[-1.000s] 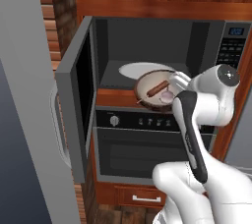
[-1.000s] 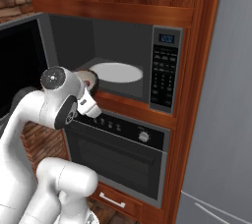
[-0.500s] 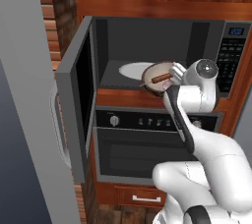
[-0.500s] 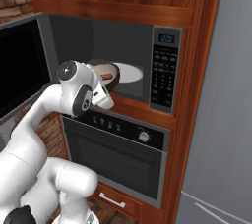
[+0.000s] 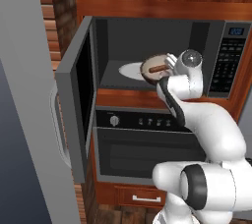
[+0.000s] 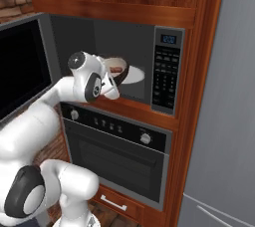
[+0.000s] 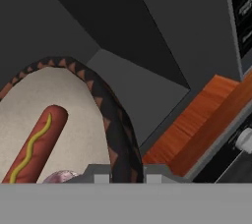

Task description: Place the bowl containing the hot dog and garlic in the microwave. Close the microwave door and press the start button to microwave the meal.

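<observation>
My gripper point(image 7: 127, 177) is shut on the right rim of the dark brown bowl point(image 7: 117, 134), with the rim pinched between the two fingertips. Inside on the pale beige lie the hot dog point(image 7: 36, 145) with a mustard line and a bit of pinkish garlic point(image 7: 62, 175). The bowl point(image 5: 154, 68) is held inside the open microwave point(image 5: 162, 41), at the right edge of the white turntable point(image 5: 128, 70). From the other side the bowl point(image 6: 119, 71) hangs just past my gripper point(image 6: 110, 73). The microwave door point(image 5: 78, 105) stands wide open to the left.
The black keypad point(image 5: 227, 60) with blue display is right of the cavity. Below sits the knobbed oven point(image 5: 142, 152), with a wood ledge point(image 7: 197, 134) between. A grey fridge side point(image 6: 221, 121) stands right, and a grey panel point(image 5: 24, 100) left.
The arm has reached forward and up, carrying the bowl from the front ledge deeper into the microwave cavity, near the turntable. The grip stays the same.
</observation>
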Available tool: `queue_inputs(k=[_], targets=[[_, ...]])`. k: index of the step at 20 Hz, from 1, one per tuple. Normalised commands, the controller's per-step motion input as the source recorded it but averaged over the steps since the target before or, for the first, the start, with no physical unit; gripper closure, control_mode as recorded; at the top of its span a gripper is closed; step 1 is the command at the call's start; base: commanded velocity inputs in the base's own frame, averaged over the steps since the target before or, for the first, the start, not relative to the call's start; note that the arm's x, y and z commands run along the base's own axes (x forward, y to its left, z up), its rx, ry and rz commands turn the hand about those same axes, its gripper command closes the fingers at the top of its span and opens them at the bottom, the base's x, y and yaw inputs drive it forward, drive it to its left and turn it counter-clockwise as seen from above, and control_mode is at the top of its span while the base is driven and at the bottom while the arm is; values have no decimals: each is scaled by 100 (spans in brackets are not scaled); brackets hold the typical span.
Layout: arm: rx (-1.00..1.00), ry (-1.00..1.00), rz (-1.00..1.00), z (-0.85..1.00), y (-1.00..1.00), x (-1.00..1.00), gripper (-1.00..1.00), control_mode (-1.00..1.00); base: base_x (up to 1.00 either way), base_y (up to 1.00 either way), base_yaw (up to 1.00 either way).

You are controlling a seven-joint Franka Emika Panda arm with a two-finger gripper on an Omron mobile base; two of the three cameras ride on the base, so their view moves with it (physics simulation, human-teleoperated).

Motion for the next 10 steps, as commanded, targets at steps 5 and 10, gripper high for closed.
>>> queue_inputs(k=[5,10], targets=[[11,0,-6,11,0,55,100,-100,0,0,0],[5,1,-3,0,0,49,100,-100,0,0,0]])
